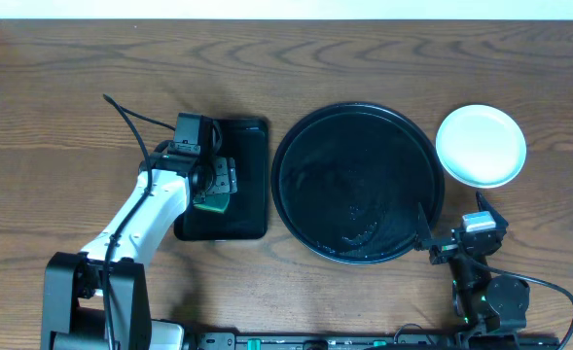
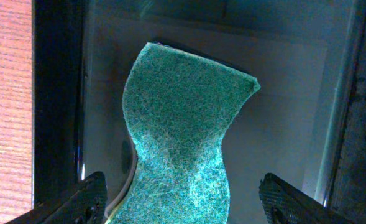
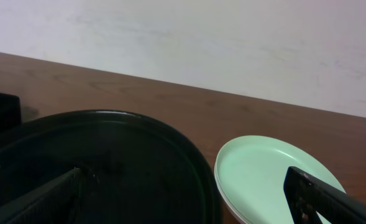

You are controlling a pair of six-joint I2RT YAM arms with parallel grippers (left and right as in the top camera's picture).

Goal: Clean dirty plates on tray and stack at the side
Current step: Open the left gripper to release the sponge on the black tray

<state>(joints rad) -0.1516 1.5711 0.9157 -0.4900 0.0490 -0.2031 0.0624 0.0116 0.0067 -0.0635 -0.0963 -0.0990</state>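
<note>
- Tray [image 1: 356,183] bare; plates [image 1: 481,146] stacked just beyond the wide-open right tool [image 1: 454,219], probably all three.
- Left tool [image 2: 183,183] gapes empty over the sponge [image 2: 183,124]; task looks finished.

Large round glossy black tray [image 1: 356,146]: flat at centre of table, raised rim, a few glints near its front edge. Stack of round shallow plates [image 1: 481,146]: off the tray, just beside its right rim. Top plate pale mint, face-up, unmarked; count unclear.
</note>
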